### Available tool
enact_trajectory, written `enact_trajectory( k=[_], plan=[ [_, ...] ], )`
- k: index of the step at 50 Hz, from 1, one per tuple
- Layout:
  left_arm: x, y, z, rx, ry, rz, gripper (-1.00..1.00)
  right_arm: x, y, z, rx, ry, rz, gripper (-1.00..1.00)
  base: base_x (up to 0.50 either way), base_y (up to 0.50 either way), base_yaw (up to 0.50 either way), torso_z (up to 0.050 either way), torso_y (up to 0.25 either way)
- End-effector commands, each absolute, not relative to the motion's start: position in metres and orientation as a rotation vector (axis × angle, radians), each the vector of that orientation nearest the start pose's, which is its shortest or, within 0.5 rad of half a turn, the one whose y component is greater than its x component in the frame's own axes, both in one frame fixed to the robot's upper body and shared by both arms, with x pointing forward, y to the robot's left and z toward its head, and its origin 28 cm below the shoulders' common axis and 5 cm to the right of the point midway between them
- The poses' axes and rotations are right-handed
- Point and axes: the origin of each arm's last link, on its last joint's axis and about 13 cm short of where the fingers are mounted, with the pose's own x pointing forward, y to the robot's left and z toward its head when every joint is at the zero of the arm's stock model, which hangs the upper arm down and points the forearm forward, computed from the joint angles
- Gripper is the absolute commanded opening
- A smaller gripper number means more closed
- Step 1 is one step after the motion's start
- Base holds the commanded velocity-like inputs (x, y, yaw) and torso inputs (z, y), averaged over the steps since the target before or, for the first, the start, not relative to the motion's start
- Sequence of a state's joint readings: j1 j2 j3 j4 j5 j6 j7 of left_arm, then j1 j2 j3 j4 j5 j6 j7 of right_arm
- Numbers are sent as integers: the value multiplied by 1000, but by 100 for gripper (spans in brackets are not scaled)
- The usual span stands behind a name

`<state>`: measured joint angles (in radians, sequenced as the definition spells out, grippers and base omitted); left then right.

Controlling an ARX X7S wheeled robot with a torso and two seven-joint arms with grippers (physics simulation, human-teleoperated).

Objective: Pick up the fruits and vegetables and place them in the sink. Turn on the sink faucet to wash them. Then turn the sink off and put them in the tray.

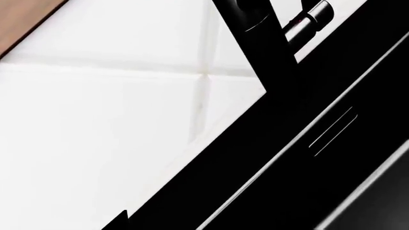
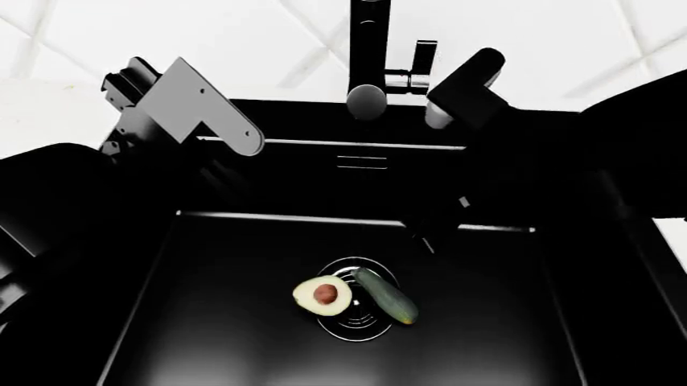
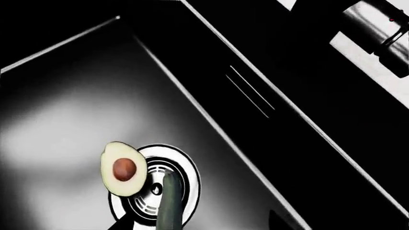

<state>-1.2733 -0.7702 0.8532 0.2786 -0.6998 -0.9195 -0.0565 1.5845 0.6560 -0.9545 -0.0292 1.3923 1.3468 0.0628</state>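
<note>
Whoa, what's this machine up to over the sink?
It's a two-armed robot washing produce. The halved avocado and the dark green zucchini already lie in the black sink, side by side over the round drain. Neither arm holds anything. The right arm is raised beside the faucet, close to its small lever handle, so turning the water on looks like the likely next step. No water shows running. The jaws themselves can't be made out.

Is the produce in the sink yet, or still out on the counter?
In. The halved avocado and the zucchini both lie on the sink floor, over the round drain, avocado cut side up.
</note>
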Motion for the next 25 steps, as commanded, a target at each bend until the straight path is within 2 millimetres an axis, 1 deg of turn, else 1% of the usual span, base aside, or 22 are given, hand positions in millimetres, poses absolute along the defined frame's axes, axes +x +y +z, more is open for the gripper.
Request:
enact_trajectory(
  k=[1, 12, 25],
  plan=[
    [302, 261, 277, 684, 22, -356, 100, 310, -128, 283, -450, 638, 672, 100, 0, 0, 0, 0, 0],
    [303, 261, 276, 685, 24, -357, 100, 322, -123, 262, -441, 691, 689, 100, 0, 0, 0, 0, 0],
    [304, 263, 273, 680, 30, -354, 100, 329, -120, 241, -427, 741, 708, 100, 0, 0, 0, 0, 0]
  ],
)
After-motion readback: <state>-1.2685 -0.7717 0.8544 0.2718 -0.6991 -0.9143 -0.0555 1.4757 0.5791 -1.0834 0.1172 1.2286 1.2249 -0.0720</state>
